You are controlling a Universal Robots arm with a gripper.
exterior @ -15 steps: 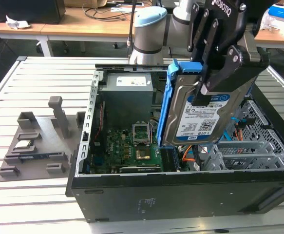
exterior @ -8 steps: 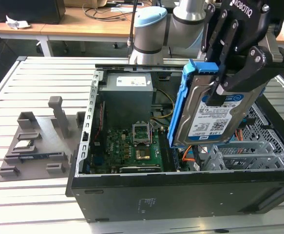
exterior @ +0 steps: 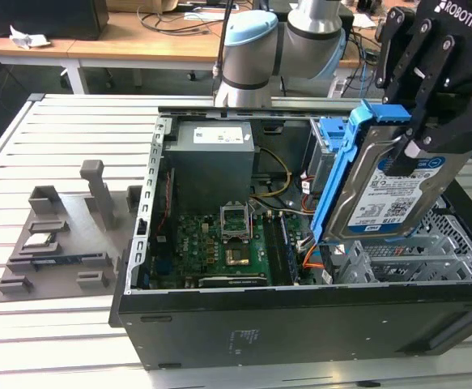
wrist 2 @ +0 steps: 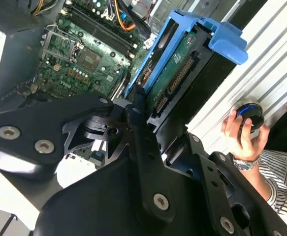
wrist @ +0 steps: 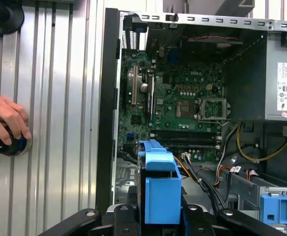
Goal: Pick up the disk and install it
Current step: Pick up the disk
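Currently clamped: gripper (exterior: pixel 420 146), black fingers (exterior: pixel 427 85) pinched shut on the disk (exterior: pixel 385 198), across its labelled face and its back. Held aloft and tilted on edge at about three o'clock in the exterior view, above the open computer case (exterior: pixel 300 328) and apart from its floor. Visible in both wrist views as well, with the blue side rails (wrist: pixel 160 189) foremost and the green circuit side of the disk (wrist 2: pixel 180 73) exposed.

Judging from this, best carried slowly and squared up with the drive cage (exterior: pixel 335 150), at about one o'clock of the case, before any lowering. Rails to be lined up with the cage's guides, never forced in at a slant. Worth minding the hold near one end: probably prone to swinging if jolted.

Around: motherboard (exterior: pixel 219 243) at the case's centre, grey power supply (exterior: pixel 211 158) toward twelve. Orange cables (exterior: pixel 312 261) just beside the disk's lower corner, a likely snag. Perforated metal bay (exterior: pixel 450 235) beneath, toward four. Grey fixture tray (exterior: pixel 57 235) out at nine, well apart. A person's hand (wrist 2: pixel 241 129) resting on a round black-and-blue knob (wrist 2: pixel 249 114) on the slatted table (exterior: pixel 57 146), outside the case.
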